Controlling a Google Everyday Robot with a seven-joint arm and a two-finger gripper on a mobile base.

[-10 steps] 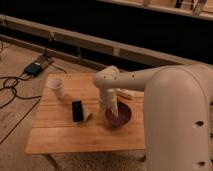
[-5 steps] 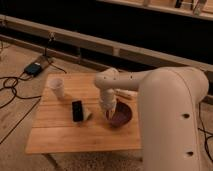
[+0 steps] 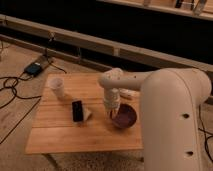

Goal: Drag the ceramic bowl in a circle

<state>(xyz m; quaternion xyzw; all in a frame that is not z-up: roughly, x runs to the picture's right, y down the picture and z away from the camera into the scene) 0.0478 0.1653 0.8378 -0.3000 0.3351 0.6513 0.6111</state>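
Observation:
The ceramic bowl (image 3: 125, 117) is round, shallow and dark purple-maroon, and sits on the right part of the wooden table (image 3: 65, 135). My gripper (image 3: 111, 113) hangs from the white arm and points down at the bowl's left rim, touching or nearly touching it. The big white arm covers the table's right edge.
A small white cup (image 3: 57, 87) stands at the table's back left. A black upright object (image 3: 77, 111) with a pale wedge beside it (image 3: 87, 114) stands left of the bowl. A small white item (image 3: 126, 93) lies behind the arm. Cables and a blue-black device (image 3: 35, 68) lie on the floor at left.
The gripper and the bowl have shifted a little to the right and toward the table's front; the arm's big link now fills more of the right side.

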